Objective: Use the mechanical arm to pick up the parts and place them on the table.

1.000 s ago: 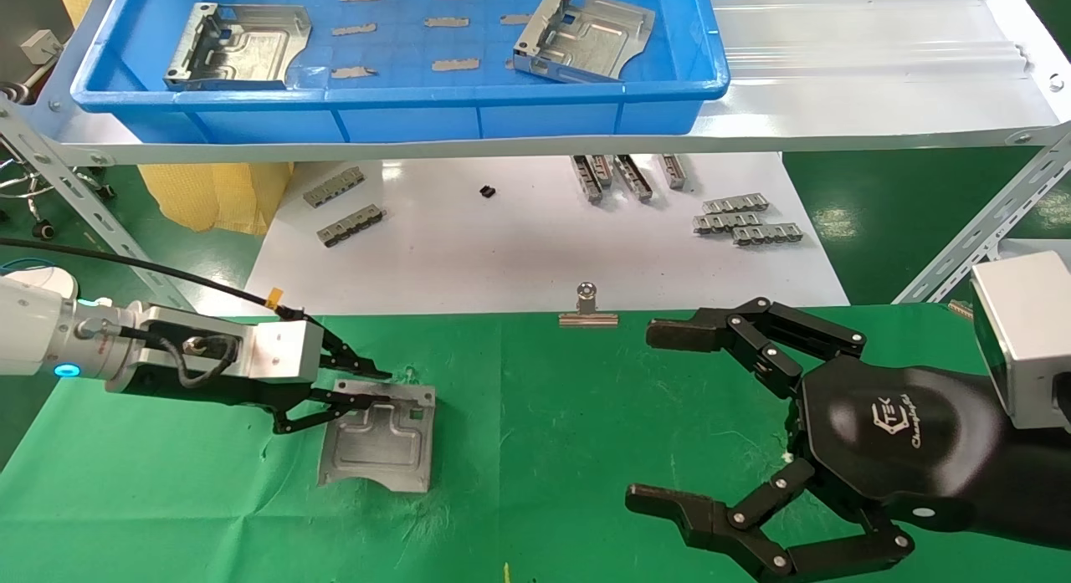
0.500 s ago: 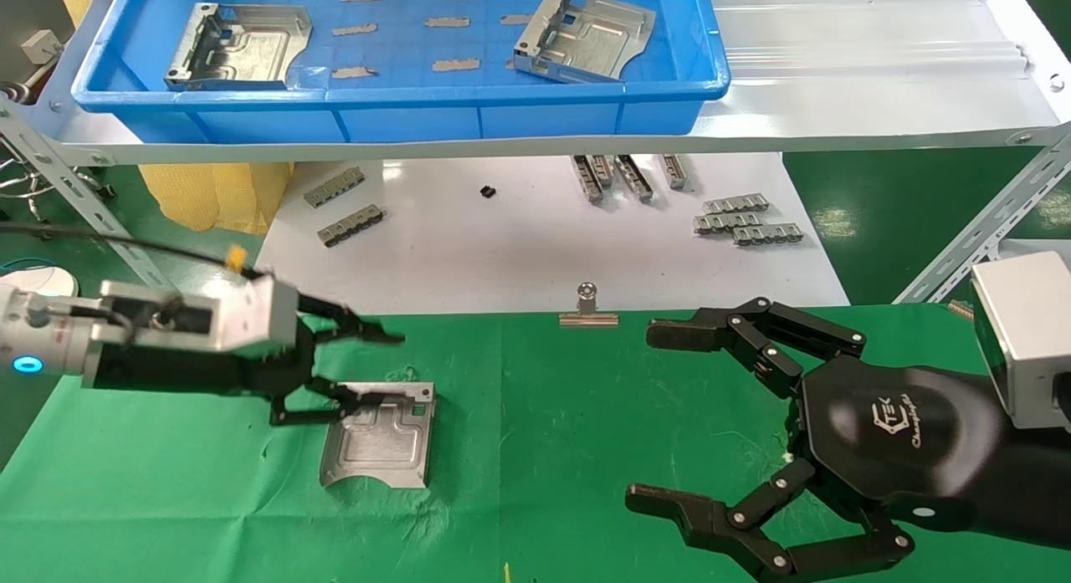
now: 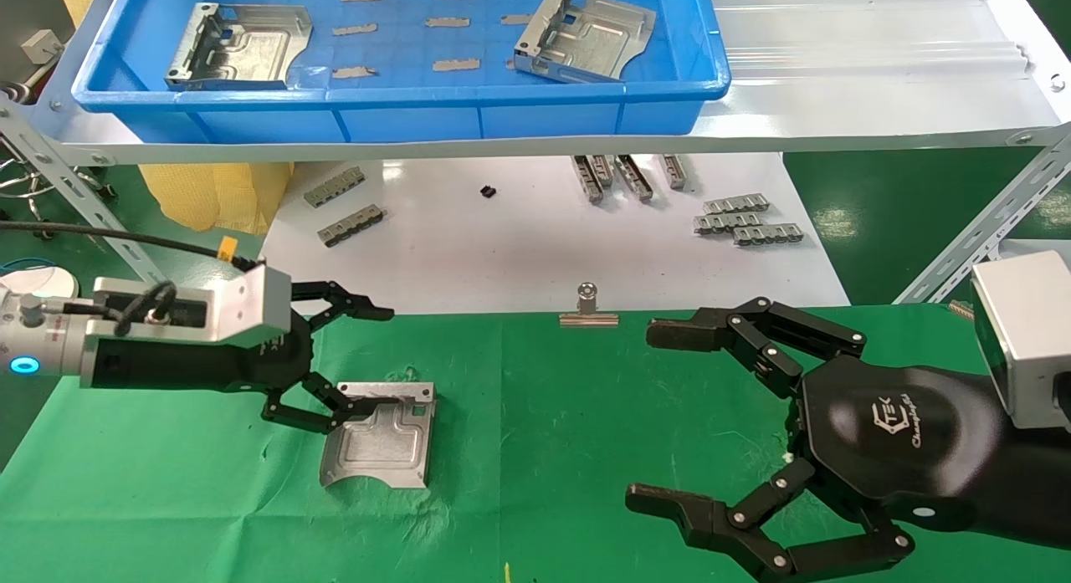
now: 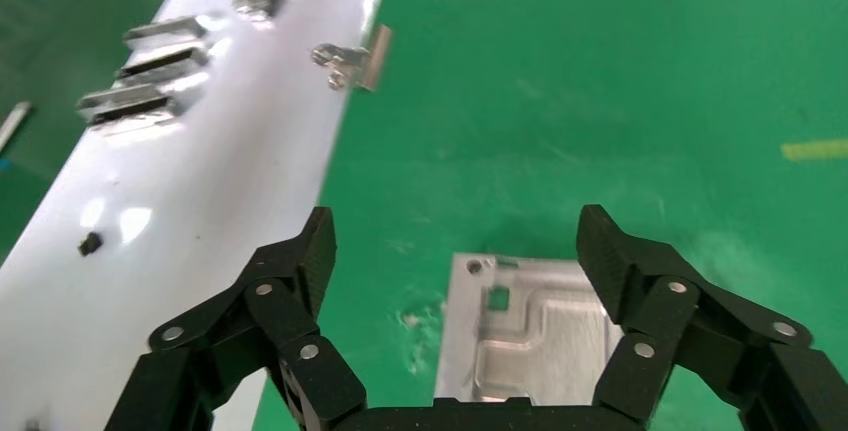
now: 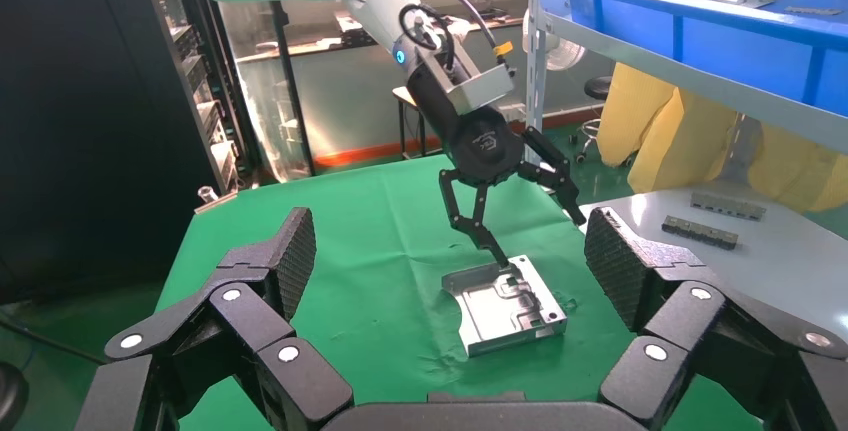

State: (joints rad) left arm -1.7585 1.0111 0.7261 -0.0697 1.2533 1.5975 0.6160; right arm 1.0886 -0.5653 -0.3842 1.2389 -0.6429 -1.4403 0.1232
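On the table (image 3: pixel 586 449), one part (image 3: pixel 376 437) lies flat directly under the left gripper (image 3: pixel 356 357), fingers spread wide and empty, while two parts (image 3: pixel 238 43) remain in the blue tray (image 3: pixel 402 106) beyond it; the right gripper (image 3: pixel 669 420), idle beside it, also gapes wide.

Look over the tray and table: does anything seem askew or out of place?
Yes: the right-hand part in the blue tray sits askew, turned at an angle. The part on the green table lies flat.
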